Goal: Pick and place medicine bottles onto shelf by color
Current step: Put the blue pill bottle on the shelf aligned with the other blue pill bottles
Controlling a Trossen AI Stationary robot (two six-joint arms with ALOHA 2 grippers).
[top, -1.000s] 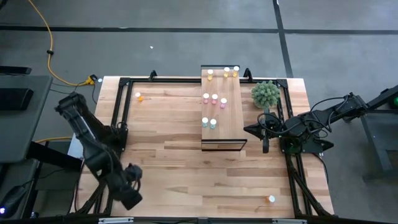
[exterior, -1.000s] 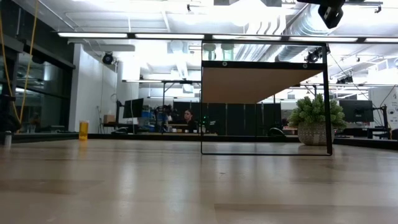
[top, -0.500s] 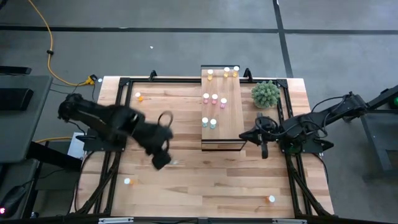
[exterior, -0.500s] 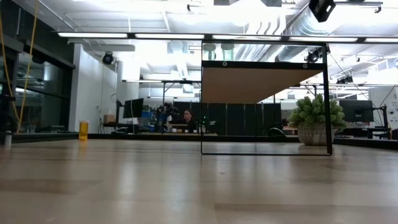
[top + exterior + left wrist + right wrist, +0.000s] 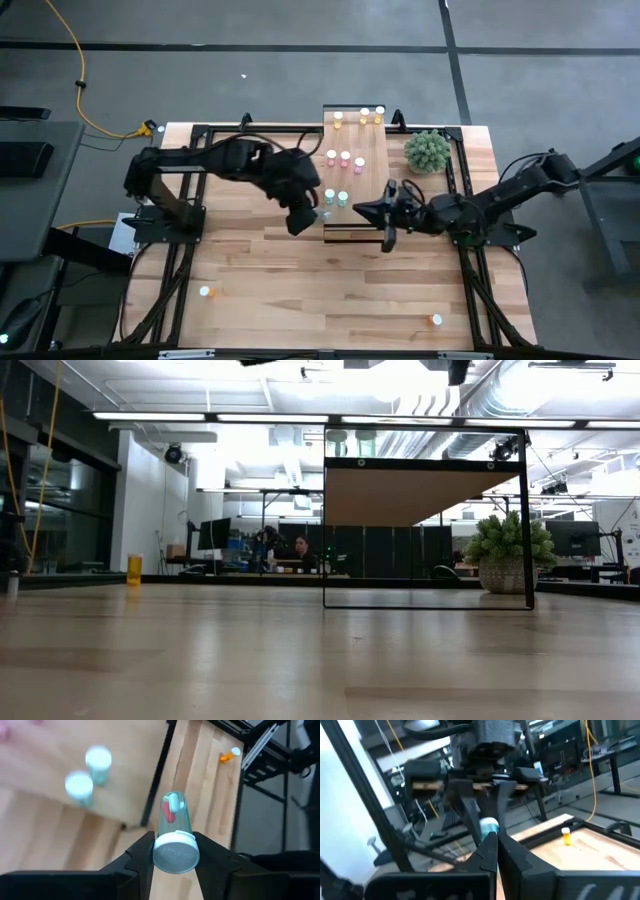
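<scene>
A blue-green bottle (image 5: 173, 840) is held clamped in the left gripper (image 5: 173, 855) at the shelf (image 5: 372, 190) front edge, to be set beside its matching pair (image 5: 336, 197); the right gripper (image 5: 386, 215), closed empty, waits nearby.

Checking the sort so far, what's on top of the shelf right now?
On the shelf: three yellow-orange bottles at the far end, three pink bottles mid-board, two blue-green bottles nearer. The left gripper covers its near-left corner.

Open tabletop (image 5: 300, 270) lies before the shelf (image 5: 368, 190), whose near end is flanked closely by both grippers.
</scene>
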